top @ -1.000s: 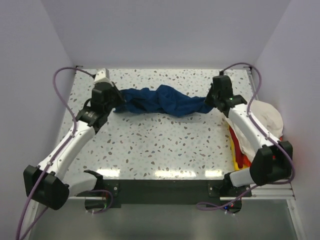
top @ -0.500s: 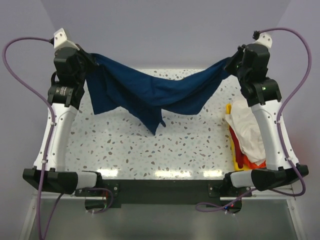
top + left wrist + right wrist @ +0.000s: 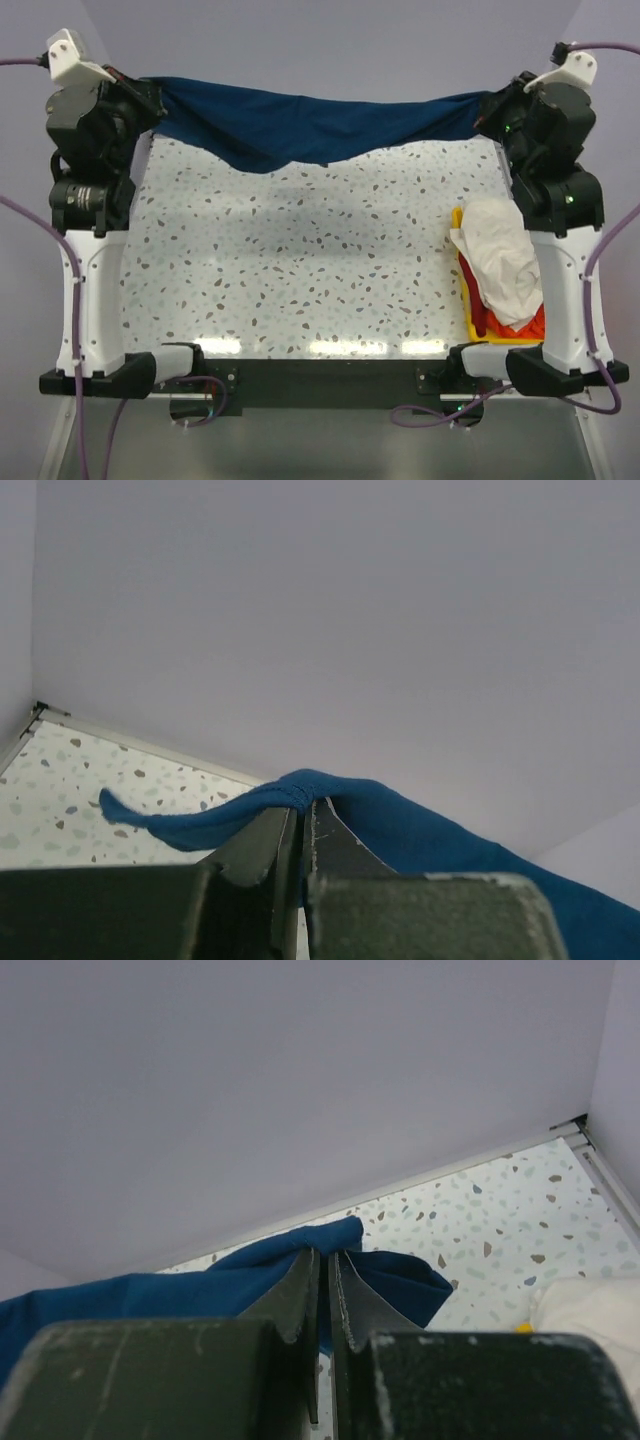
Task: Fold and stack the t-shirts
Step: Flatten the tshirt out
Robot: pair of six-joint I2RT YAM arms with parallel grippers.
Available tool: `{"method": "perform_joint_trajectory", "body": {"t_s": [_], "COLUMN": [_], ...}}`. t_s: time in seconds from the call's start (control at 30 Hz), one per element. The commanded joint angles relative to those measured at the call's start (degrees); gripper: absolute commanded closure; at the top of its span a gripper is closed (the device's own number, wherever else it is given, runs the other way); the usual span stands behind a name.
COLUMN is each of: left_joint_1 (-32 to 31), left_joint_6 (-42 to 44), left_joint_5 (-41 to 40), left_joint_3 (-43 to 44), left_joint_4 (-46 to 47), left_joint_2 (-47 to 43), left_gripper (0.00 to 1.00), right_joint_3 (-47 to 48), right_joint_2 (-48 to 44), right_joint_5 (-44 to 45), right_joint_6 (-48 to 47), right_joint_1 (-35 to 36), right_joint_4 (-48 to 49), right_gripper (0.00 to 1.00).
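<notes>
The navy blue t-shirt (image 3: 300,125) hangs stretched between my two grippers, high above the far edge of the table. My left gripper (image 3: 150,100) is shut on its left end; in the left wrist view the cloth (image 3: 420,830) is pinched at the fingertips (image 3: 302,805). My right gripper (image 3: 487,108) is shut on its right end, and the right wrist view shows the cloth (image 3: 170,1290) pinched at its tips (image 3: 323,1257). A cream-white t-shirt (image 3: 505,260) lies on top of an orange-red one (image 3: 485,310) at the right.
The yellow bin (image 3: 468,320) holds the cream and orange-red shirts at the table's right edge, close to the right arm's base. The speckled tabletop (image 3: 300,270) lies below the hanging shirt. Purple-grey walls enclose the back and sides.
Both arms have lifted the navy shirt from a twisted bundle on the table, raised it and pulled it apart. It now hangs taut, and its lower edge has risen off the table.
</notes>
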Motion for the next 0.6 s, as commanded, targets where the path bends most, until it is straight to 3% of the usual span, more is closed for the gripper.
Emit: {"method": "perform_joint_trajectory", "body": {"t_s": [0.0,0.13,0.33,0.57], "left_joint_1": [0.6,0.6,0.6,2.0], "left_joint_6": [1.8,1.8,1.3,-2.2], "left_joint_5": [0.9,1.0,2.1,6.0], "left_joint_3": [3.1,4.9,7.9,-1.7], "left_joint_4": [0.6,0.4,2.3,13.7], "left_joint_2": [-5.4,-6.3,0.1,11.0], "left_gripper": [1.0,1.0,1.0,1.0], "right_joint_3": [1.1,1.5,2.0,-4.7], "right_joint_2": [-6.2,-7.9,-3.5,6.1], "right_joint_5": [1.6,2.5,1.1,-1.9], "right_joint_6": [-1.8,-2.5,-2.8,-1.2], "right_joint_1": [-0.6,-0.5,-0.6,-0.6], "right_joint_4": [1.3,1.8,3.6,10.4], "right_gripper": [1.0,1.0,1.0,1.0]}}
